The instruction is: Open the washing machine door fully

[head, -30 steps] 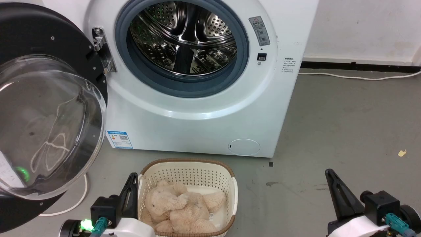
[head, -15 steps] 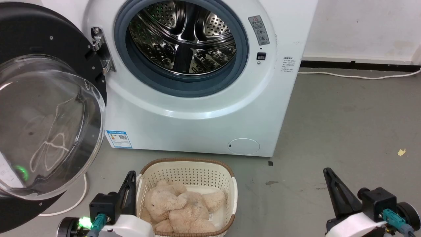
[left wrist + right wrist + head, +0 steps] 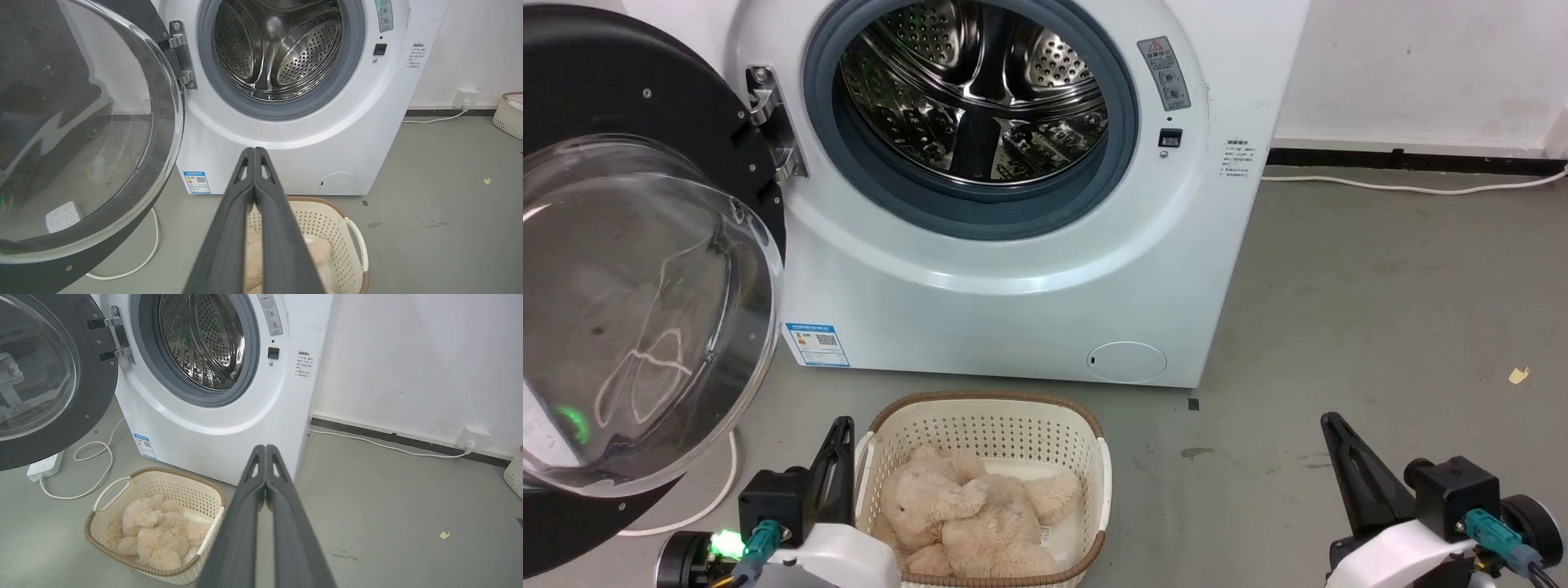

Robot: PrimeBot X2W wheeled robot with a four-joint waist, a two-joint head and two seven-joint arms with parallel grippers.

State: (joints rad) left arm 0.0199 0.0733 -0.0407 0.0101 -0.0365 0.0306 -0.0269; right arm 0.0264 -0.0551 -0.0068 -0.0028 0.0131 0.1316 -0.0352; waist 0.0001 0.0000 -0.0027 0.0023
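Both left pincer (image 3: 254, 150) and right pincer (image 3: 265, 447) are closed, clear of the washing machine door (image 3: 605, 73).

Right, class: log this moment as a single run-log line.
washing machine door: swung wide open | drum: exposed | left tool: shut, holding nothing | right tool: shut, holding nothing | basket: plush toy inside

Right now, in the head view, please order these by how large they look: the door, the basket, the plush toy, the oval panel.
1. door: largest, but it stands open toward the camera, and this nearness enlarges it
2. basket
3. plush toy
4. oval panel: smallest
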